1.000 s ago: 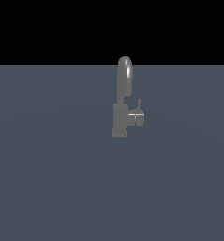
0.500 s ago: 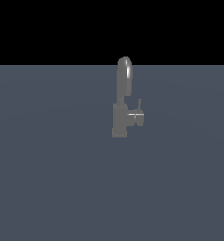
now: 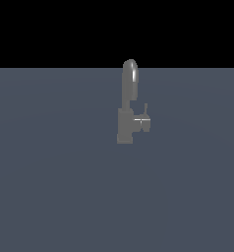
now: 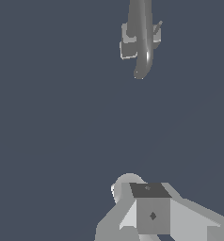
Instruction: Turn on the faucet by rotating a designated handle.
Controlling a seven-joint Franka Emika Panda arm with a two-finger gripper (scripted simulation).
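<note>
The small grey faucet (image 3: pixel 126 125) stands upright on the dark blue-grey floor, with a blocky base and a tall arched spout. The handle (image 3: pixel 143 121) is a short stub on the side of the body toward the exterior view's right, with a thin lever pin pointing up. The wrist view looks down on the faucet (image 4: pixel 140 44) from above, with the handle (image 4: pixel 156 32) beside the spout. The arm does not show in the exterior view. In the wrist view a grey block on white parts of the arm (image 4: pixel 151 212) lies well apart from the faucet. No separate fingers can be made out.
The flat blue-grey floor (image 3: pixel 55 187) stretches all around the faucet. A black background lies behind it. No other objects show.
</note>
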